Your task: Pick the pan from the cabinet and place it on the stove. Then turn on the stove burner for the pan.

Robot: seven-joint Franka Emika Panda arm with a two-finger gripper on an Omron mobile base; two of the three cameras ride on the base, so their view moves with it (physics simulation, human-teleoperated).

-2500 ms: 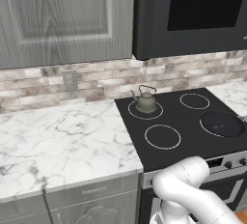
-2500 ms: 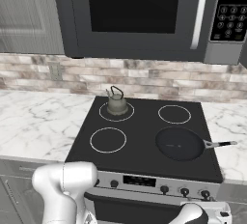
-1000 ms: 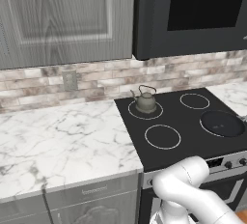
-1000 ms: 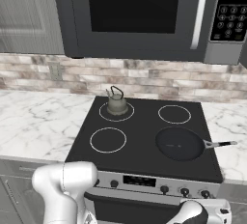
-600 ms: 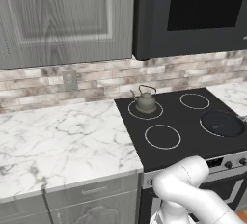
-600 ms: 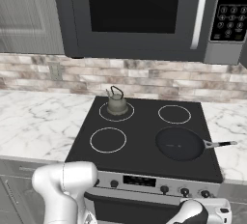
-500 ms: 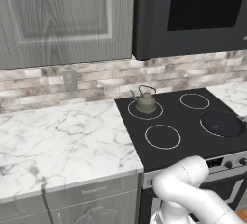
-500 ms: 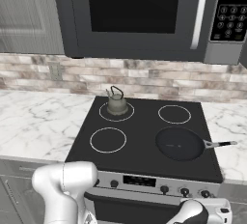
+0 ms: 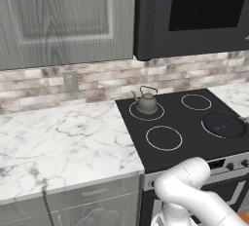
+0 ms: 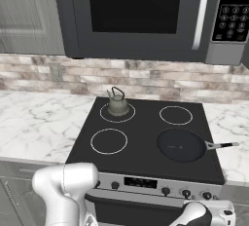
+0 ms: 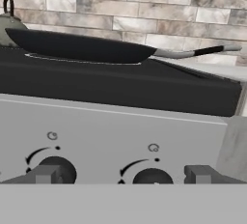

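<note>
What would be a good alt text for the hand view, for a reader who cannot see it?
The open fingers frame a black knob on the silver front strip of the stove, seen from low in front. Above, the black pan sits on the cooktop, handle pointing right, with a brick wall behind.

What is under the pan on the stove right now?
The pan sits on the stove, front right. Black glass shows around it; the burner ring beneath is partly covered. A kettle occupies the back left ring.
</note>
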